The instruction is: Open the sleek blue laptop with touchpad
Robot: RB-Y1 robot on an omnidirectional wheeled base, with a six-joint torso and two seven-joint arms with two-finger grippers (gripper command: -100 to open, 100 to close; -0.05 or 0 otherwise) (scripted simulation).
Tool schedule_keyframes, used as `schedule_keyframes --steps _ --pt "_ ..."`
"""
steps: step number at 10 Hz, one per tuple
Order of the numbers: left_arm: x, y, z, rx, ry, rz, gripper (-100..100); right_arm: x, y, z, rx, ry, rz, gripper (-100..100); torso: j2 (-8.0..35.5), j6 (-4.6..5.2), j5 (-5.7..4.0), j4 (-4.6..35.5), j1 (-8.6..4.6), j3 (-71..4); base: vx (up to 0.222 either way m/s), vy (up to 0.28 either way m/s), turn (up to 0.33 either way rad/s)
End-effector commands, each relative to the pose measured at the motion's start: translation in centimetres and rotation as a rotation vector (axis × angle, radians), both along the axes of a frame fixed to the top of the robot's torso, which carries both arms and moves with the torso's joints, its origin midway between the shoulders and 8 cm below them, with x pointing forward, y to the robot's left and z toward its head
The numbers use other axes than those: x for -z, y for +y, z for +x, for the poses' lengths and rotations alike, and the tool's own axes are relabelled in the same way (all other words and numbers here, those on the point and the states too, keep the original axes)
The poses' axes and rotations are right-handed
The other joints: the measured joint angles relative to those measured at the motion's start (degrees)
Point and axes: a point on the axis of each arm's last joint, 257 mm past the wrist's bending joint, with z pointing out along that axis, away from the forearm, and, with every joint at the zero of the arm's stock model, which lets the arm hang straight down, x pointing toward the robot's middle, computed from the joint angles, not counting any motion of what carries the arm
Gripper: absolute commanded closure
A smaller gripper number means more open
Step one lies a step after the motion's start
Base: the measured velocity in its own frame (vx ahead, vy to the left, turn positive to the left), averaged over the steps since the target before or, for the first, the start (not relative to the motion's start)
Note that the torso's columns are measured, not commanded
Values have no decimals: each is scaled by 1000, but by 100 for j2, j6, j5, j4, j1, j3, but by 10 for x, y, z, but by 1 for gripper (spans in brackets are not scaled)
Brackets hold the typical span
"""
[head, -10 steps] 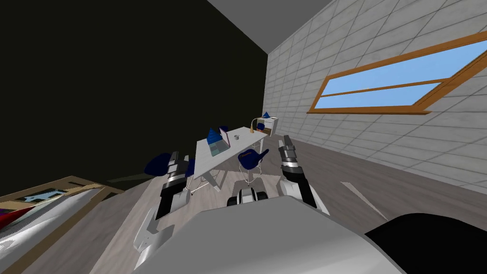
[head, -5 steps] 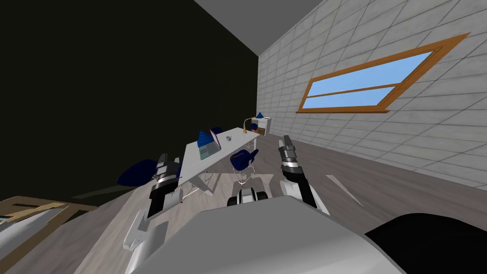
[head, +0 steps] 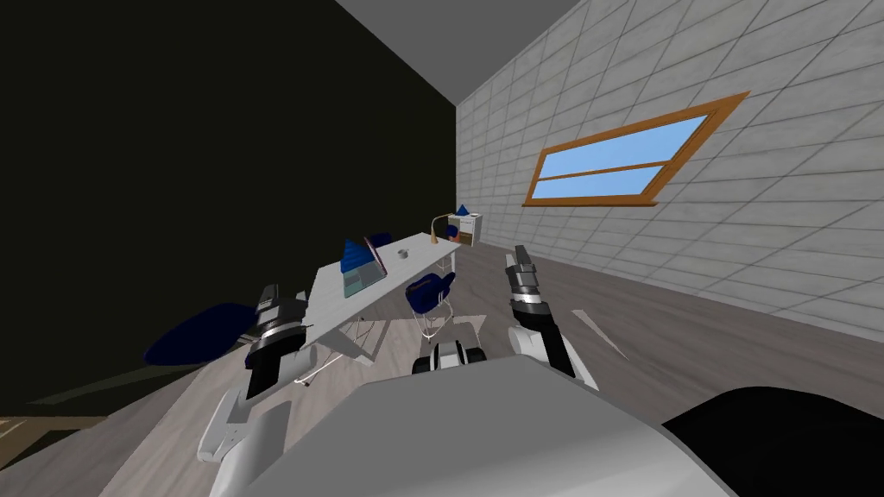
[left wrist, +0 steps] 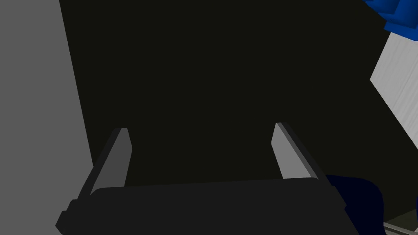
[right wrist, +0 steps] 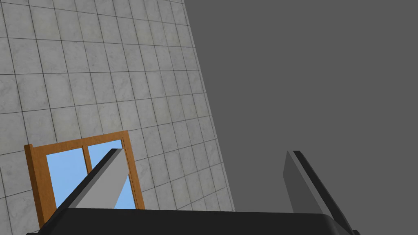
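The laptop lies on a white table some way ahead of me, left of centre in the head view. It has a teal flat part and a thin slab standing up beside it, with a blue pointed shape just behind. Both arms are raised in front of my chest, well short of the table. My left gripper is open, its fingers set against a black area. My right gripper points upward and is open too, with nothing between its fingers.
A blue chair stands at the table's near side and another blue chair sits by my left arm. A cup and a lamp are on the table. A small cabinet stands by the tiled wall.
I have turned, so the table and window slid left in the picture and the bed at lower left dropped out. My left arm swung out to the left.
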Motion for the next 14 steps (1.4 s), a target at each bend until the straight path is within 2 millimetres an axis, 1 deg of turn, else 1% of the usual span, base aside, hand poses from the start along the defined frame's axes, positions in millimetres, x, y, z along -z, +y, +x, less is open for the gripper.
schedule_keyframes --steps 1,2,3,4,5,6,7,8,10,11,12,13,14 --pt "9 34 -9 -56 1 -43 -100 0 0 0 0 0 0 0 -2 5 1 0 -5 -1 40 -137 -93" --pt "9 58 -17 -92 -10 -74 -100 0 0 0 0 0 0 0 8 -2 2 2 5 4 20 -131 -178" --pt "13 61 -19 -100 -4 -81 -100 0 0 0 0 0 0 0 14 4 3 4 2 9 14 -115 -82" --pt "11 83 -28 -132 -22 -112 -100 0 0 0 0 0 0 0 15 -2 2 5 4 10 35 -127 -185" --pt "18 88 -31 -143 -13 -123 -100 0 0 0 0 0 0 0 5 4 0 2 -3 4 36 -124 -98" --pt "20 110 -42 -179 -29 -162 -100 0 0 0 0 0 0 0 2 -1 1 0 -4 2 58 -154 -162" --pt "22 127 -48 -201 -45 -199 -100 0 0 0 0 0 0 0 -4 4 -2 -1 -14 -2 107 -201 -274" --pt "31 136 -56 -223 -37 -217 -100 0 0 0 0 0 0 0 -15 6 -6 -4 -25 -9 87 -141 -105" --pt "44 173 -78 -281 -69 -309 -100 0 0 0 0 0 0 0 10 3 5 3 12 6 85 -124 -249" --pt "48 178 -84 -296 -69 -318 -100 0 0 0 0 0 0 0 7 5 3 2 3 5 77 -89 -74" --pt "56 196 -98 -329 -89 -370 -100 0 0 0 0 0 0 0 13 -6 4 3 9 8 88 -99 -132" --pt "55 210 -109 -349 -120 -403 -100 0 0 0 0 0 0 0 8 3 1 3 -2 5 107 -116 -258" --pt "65 213 -112 -359 -109 -420 -100 0 0 0 0 0 0 0 -1 5 -2 0 -10 0 87 -79 -96"
